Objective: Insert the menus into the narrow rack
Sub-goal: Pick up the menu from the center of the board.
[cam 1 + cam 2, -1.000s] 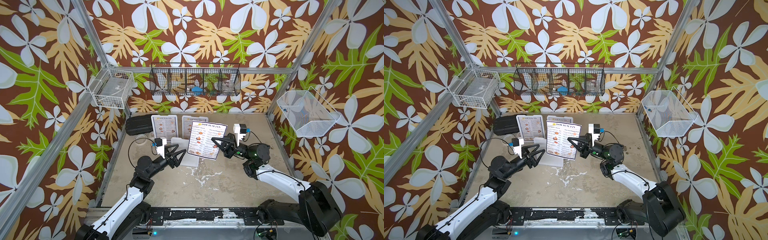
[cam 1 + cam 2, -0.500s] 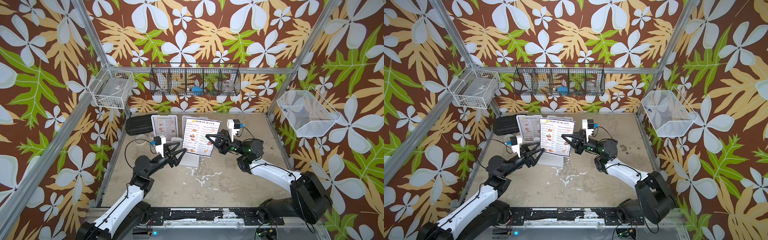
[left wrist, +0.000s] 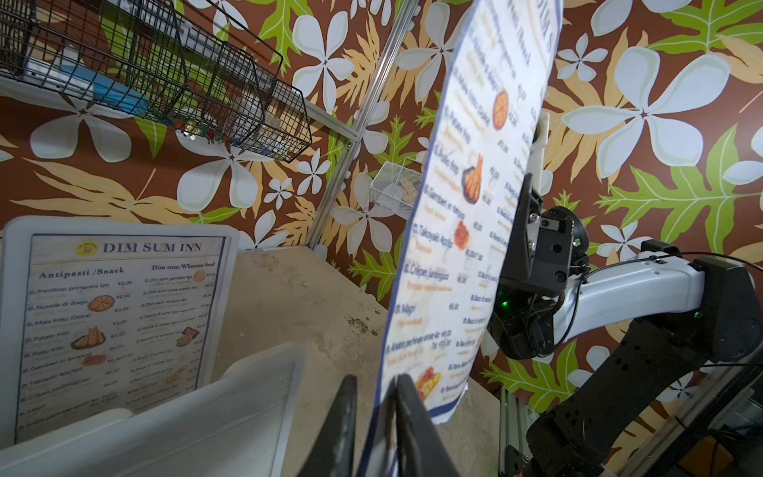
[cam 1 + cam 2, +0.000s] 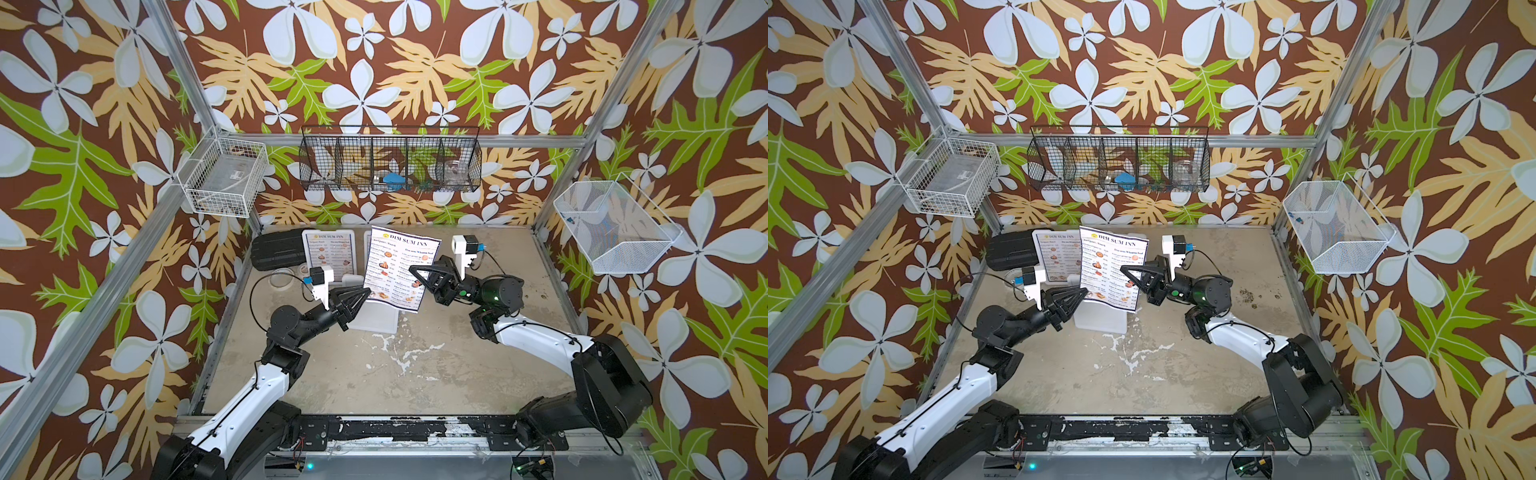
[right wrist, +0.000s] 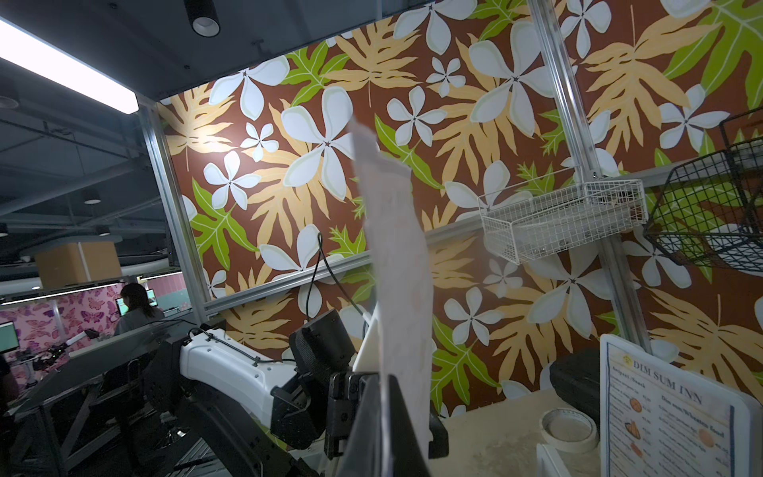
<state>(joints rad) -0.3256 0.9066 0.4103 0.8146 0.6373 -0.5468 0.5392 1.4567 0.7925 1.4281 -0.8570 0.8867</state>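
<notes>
A white "DIM SUM INN" menu (image 4: 399, 270) (image 4: 1113, 266) hangs upright above the floor, just in front of the narrow white rack (image 4: 376, 322) (image 4: 1100, 322). My right gripper (image 4: 411, 270) (image 5: 386, 382) is shut on the sheet's right edge. My left gripper (image 4: 368, 291) (image 3: 373, 382) has its jaws drawn in on the sheet's lower left corner (image 3: 429, 384). Another menu (image 4: 328, 253) (image 3: 119, 314) stands in a back slot of the rack. An empty white panel (image 3: 247, 396) stands in front of it.
A black case (image 4: 276, 251) and a tape roll (image 4: 282, 277) lie left of the rack. On the back wall hangs a black wire basket (image 4: 390, 160). White wire baskets hang at the left (image 4: 224, 183) and right (image 4: 611, 228).
My right gripper carried the menu leftward, over the rack. My left gripper's wide-open jaws came together on the menu's lower left corner.
</notes>
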